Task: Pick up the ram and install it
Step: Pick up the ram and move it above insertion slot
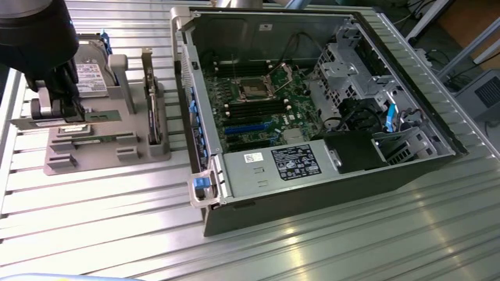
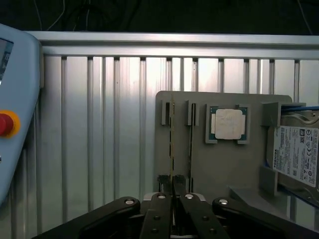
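So the tool [image 2: 173, 185] is down over the grey holder [image 1: 93, 159] on the slatted metal surface [image 1: 117, 222], at the exterior view's left, with the open computer case [image 1: 312, 181] just beside that holder.

The ram [image 2: 172, 144] is held on edge in the air above the holder. In the wrist view you're looking straight along its thin edge, with the gold contacts showing down one side. It runs right in between the fingertips [image 2: 163, 183], and the jaws are pinched in narrow with the stick sandwiched between them, so the tool is clamped on the ram. From the exterior view the green stick [image 1: 100, 115] is held level above the holder, and the tool has it toward the end on that view's left.

There's another thin strip [image 2: 191, 139], edge-on, just beside the ram, down in a slot. I can't tell what it is. The square silver processor [image 2: 228, 124] lies flat a bit further over, and the hard drive [image 2: 295, 155] is at the far side of the holder. The dark expansion card [image 1: 152, 102] stands upright in the holder, between the ram and the case.
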You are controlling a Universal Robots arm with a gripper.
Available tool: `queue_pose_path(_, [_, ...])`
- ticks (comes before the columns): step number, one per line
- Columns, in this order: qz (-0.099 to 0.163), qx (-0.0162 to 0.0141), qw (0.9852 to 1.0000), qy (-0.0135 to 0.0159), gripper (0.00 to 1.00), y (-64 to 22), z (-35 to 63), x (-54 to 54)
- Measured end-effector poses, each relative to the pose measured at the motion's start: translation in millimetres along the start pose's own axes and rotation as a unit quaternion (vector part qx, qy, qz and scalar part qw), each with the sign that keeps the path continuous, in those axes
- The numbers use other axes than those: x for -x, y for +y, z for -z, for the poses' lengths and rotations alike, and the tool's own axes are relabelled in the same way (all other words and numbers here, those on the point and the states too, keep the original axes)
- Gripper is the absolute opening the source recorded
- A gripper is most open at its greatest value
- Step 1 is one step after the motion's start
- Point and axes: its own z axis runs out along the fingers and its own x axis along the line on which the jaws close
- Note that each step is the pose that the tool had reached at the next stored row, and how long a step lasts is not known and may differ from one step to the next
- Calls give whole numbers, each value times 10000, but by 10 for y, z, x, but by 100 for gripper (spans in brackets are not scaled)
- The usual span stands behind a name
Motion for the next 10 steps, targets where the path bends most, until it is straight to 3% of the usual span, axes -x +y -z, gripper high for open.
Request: queue_pose_path(10, [0,0,10000,0,13,9,249,3])
